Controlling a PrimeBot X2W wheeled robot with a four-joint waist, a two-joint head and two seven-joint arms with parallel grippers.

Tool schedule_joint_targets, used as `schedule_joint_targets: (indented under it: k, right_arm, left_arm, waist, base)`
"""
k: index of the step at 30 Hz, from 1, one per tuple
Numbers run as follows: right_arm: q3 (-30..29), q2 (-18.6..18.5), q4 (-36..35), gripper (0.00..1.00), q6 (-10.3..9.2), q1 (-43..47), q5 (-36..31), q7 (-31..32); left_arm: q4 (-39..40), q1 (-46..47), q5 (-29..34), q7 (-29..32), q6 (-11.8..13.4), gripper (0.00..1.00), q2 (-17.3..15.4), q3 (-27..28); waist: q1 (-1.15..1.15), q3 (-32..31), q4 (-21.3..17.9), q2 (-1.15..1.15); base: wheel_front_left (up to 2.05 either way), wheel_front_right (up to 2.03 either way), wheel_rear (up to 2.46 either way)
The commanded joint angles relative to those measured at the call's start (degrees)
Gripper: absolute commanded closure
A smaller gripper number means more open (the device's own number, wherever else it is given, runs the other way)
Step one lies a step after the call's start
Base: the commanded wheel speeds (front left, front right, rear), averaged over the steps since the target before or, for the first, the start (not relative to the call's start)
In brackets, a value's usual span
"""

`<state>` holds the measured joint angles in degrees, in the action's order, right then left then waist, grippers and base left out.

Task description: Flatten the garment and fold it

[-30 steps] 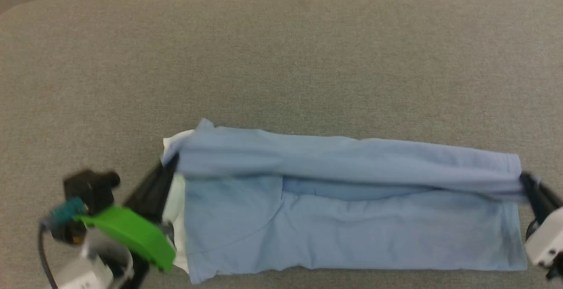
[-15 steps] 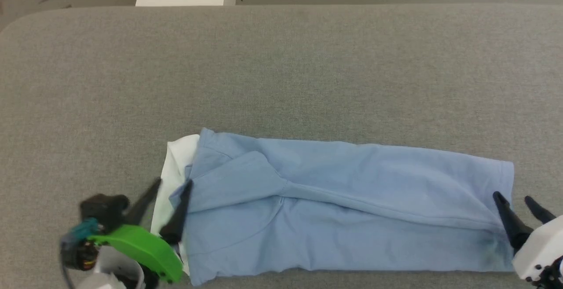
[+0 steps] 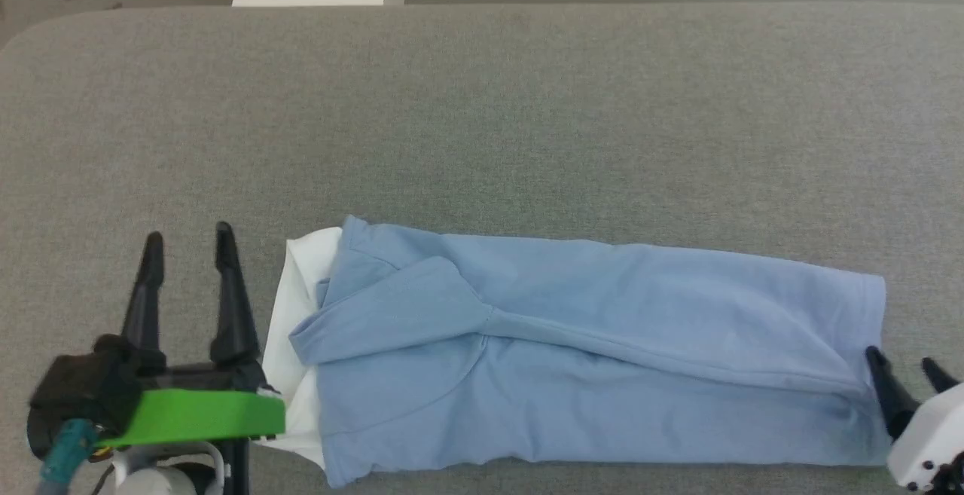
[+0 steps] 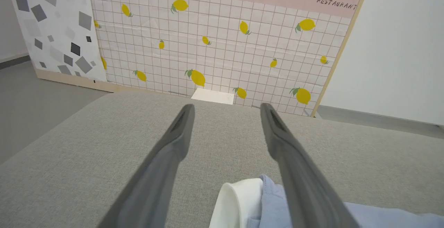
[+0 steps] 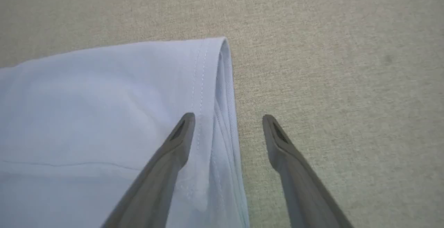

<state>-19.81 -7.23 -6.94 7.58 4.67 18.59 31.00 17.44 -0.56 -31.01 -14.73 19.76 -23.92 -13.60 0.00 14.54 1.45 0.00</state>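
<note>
Garment (image 3: 587,359) lying as a long folded band at the near side of the table (image 3: 482,103). Just released at both ends: left end effector (image 3: 188,233) spread, pulled back beside the white collar end; right end effector (image 3: 901,358) spread, straddling the hem. Reads as lengthwise fold laid; cross folds still to do

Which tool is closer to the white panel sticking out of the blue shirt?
Left. The left tool, open, sits right beside the white panel, on its left. The right tool, open, is at the far hem end of the shirt, one finger over the fabric.
</note>
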Motion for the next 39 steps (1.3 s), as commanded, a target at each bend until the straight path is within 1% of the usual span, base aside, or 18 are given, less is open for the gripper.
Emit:
schedule_joint_targets:
  k: [1,6,9,10,11,12,14,19,23,26,28,33,35,37,39]
  right_arm:
    - [0.8,0.25,1.22,0.0,-0.09,-1.16,-0.39,-0.34]
    - [1.69,-0.33,5.72,0.0,-0.09,-3.09,-1.79,0.54]
    - [2.19,-0.91,8.19,0.0,-0.09,-3.43,-2.35,2.44]
    - [2.41,-1.01,8.94,0.09,-0.09,-3.29,-2.34,3.66]
    - [2.76,-1.07,9.45,0.64,-0.09,-3.09,-1.97,5.12]
    - [2.78,-0.9,9.63,1.0,-0.09,-2.99,-1.43,6.06]
    - [3.42,-0.93,9.4,1.0,-0.09,-2.43,-0.58,8.2]
    - [3.15,-1.78,7.1,1.0,-0.09,-2.06,0.17,8.74]
    - [2.73,-4.43,5.82,1.0,-0.09,-2.7,-0.28,8.33]
    - [-0.27,-6.63,6.62,1.0,-0.09,-3.53,-1.06,8.76]
    - [-3.13,-8.94,8.03,1.0,-0.09,-4.04,-2.61,8.5]
    - [-9.17,-12.28,11.46,1.0,-0.09,-5.46,-4.77,7.83]
    - [-9.02,-13.45,11.92,1.0,-0.09,-5.26,-5.16,8.0]
    - [-7.96,-12.86,11.3,1.0,-0.09,-5.48,-3.19,9.1]
    - [-5.62,-11.94,9.43,1.0,-0.09,-5.45,-0.38,11.29]
  left_arm:
    - [-0.3,-1.32,1.75,-0.24,-0.41,0.0,0.39,-0.23]
    - [-1.25,-0.93,4.22,-0.26,-1.95,0.0,1.94,-0.79]
    - [-1.63,-0.6,4.95,-0.26,-2.52,0.0,2.77,-0.91]
    - [-1.76,-0.56,5.08,-0.26,-2.68,0.0,2.97,-1.02]
    - [-1.97,-0.54,5.16,-0.26,-2.9,0.0,3.18,-1.2]
    - [-2.15,-0.54,5.21,-0.26,-3.06,0.0,3.31,-1.34]
    - [-2.47,-0.64,5.25,-0.26,-3.27,0.0,3.55,-1.48]
    - [-2.98,-1.33,5.41,-0.26,-3.36,0.0,3.57,-1.49]
    - [-3.17,-1.86,5.18,-0.26,-3.54,0.0,3.64,-1.71]
    - [-3.32,-2.12,4.85,-0.13,-3.71,0.0,3.81,-2.08]
    - [-3.45,-2.18,4.79,0.13,-3.82,0.0,3.79,-2.41]
    - [-3.75,-2.2,4.77,0.79,-3.95,0.0,3.54,-2.95]
    - [-3.92,-2.08,4.74,1.09,-4.1,0.0,3.45,-3.25]
    - [-4.09,-1.99,4.67,1.22,-4.09,0.0,3.47,-3.36]
    - [-4.21,-2.06,4.34,1.2,-4.08,0.0,3.63,-3.29]
  waist:
    - [0.0,0.76,0.46,0.0]
    - [0.0,1.47,1.22,0.0]
    - [0.0,1.59,1.66,0.0]
    - [0.0,1.58,1.8,0.0]
    - [0.0,1.49,2.02,0.0]
    - [0.0,1.36,2.18,0.0]
    - [0.0,0.94,2.4,0.0]
    - [0.0,-0.69,2.33,0.0]
    - [0.0,-1.81,1.75,0.0]
    - [0.0,-2.27,1.36,0.0]
    - [0.0,-2.46,1.25,0.0]
    - [0.0,-2.55,1.11,0.0]
    - [0.0,-2.63,1.18,0.0]
    - [0.0,-2.75,1.08,0.0]
    - [0.0,-2.96,0.83,0.0]
  base:
    - [0.0,0.0,0.0]
    - [0.0,0.0,0.0]
    - [0.0,0.0,0.0]
    - [0.0,0.0,0.0]
    - [0.0,0.0,0.0]
    - [0.0,0.0,0.0]
    - [0.0,0.0,0.0]
    - [0.0,0.0,0.0]
    - [0.0,0.0,0.0]
    - [0.0,0.0,0.0]
    - [0.0,0.0,0.0]
    - [0.0,0.0,0.0]
    - [0.0,0.0,0.0]
    - [0.0,0.0,0.0]
    - [0.0,0.0,0.0]
